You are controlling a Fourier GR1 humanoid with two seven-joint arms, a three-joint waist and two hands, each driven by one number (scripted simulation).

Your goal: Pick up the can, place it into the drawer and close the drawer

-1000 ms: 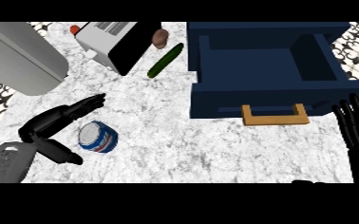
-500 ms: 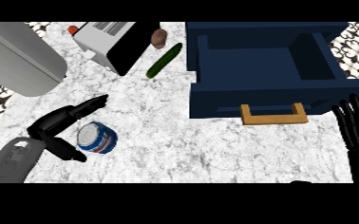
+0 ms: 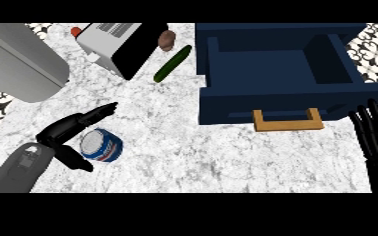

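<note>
left hand [image 3: 65,132] spread wide, fingers and thumb bracketing the can [image 3: 101,145], nothing grasped; can upright, drawer [image 3: 277,100] far to its right. right hand [image 3: 367,130] released, resting.

Can [image 3: 101,145]: small, blue and white, with a pale round end facing up and slightly left. Stands on the marble counter at lower left, apparently tilted a little. Sits well apart from the drawer, to its lower left.

Drawer [image 3: 275,102]: dark blue box, pulled open, upper right of the counter. Inside shows as a deep blue hollow with a step or partition toward its right end; no contents visible. Front panel faces the lower edge and carries a tan, U-shaped handle [image 3: 288,120] near its middle, projecting out over the counter.
</note>
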